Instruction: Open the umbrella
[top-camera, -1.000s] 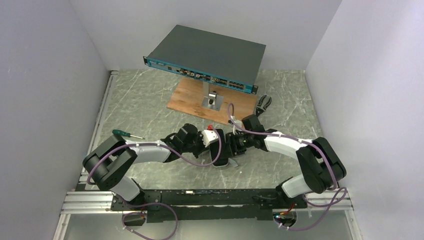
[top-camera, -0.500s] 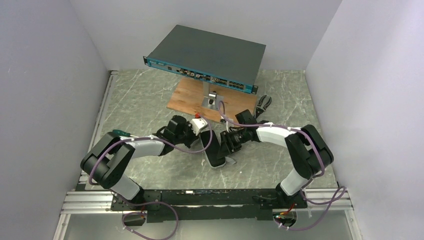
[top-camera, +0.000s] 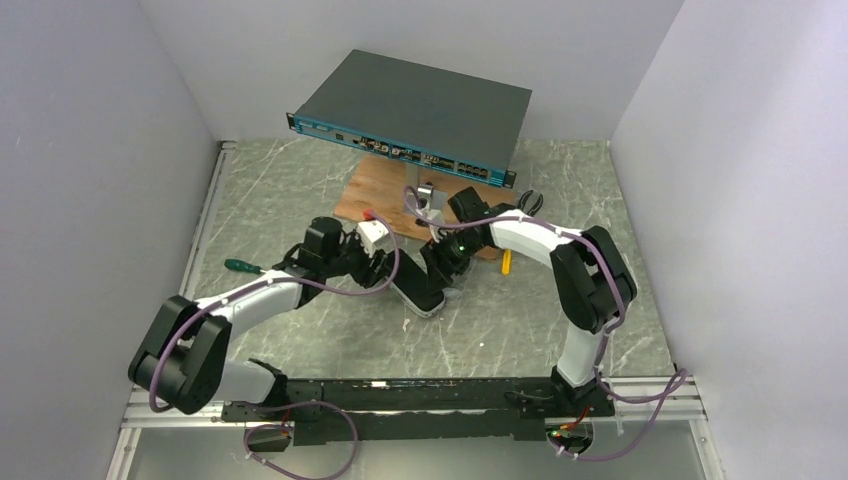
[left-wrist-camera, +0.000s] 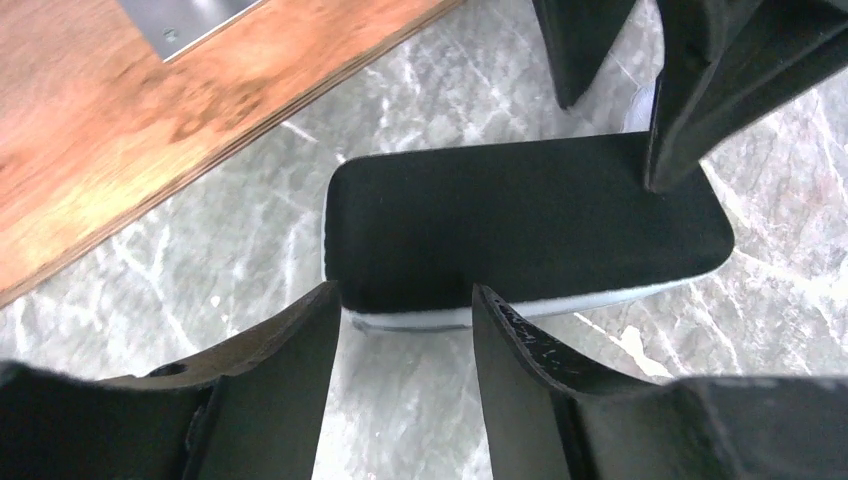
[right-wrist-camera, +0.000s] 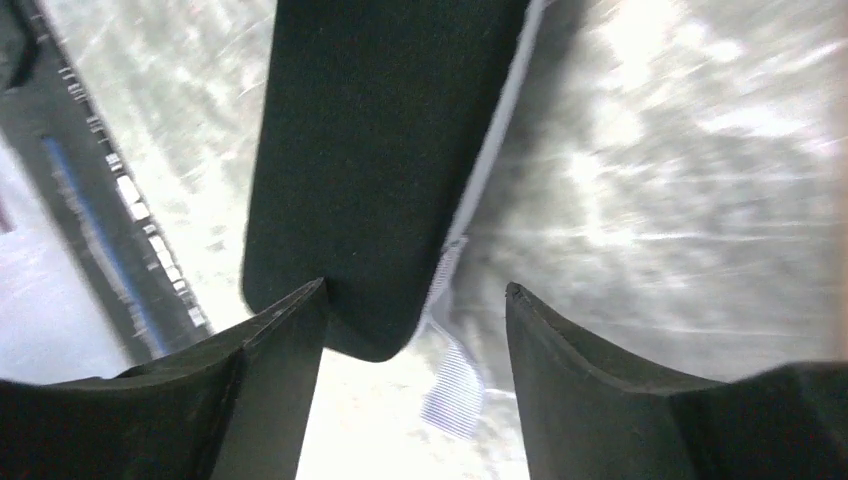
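The umbrella shows only as a dark oval capsule case (top-camera: 420, 290) with a pale seam, lying flat on the marble table between the two arms. My left gripper (top-camera: 385, 268) is at its left side. In the left wrist view the case (left-wrist-camera: 520, 220) lies just past the open left gripper (left-wrist-camera: 405, 300), with bare table in the gap. My right gripper (top-camera: 440, 262) is at the case's right side, by its near end. In the right wrist view the case (right-wrist-camera: 380, 150) reaches down beside one finger of the open right gripper (right-wrist-camera: 415, 295), and a ribbed pale strap (right-wrist-camera: 450, 390) trails from it.
A grey-teal network switch (top-camera: 415, 115) sits on a metal stand above a wooden board (top-camera: 375, 195) just behind the grippers. A green-handled screwdriver (top-camera: 245, 267) lies to the left. Black pliers (top-camera: 528, 203) and a small yellow item (top-camera: 506, 262) lie to the right.
Both arms have carried the case away from the near edge toward the wooden board. Both grippers' jaws have spread apart, and the case now rests on the table.
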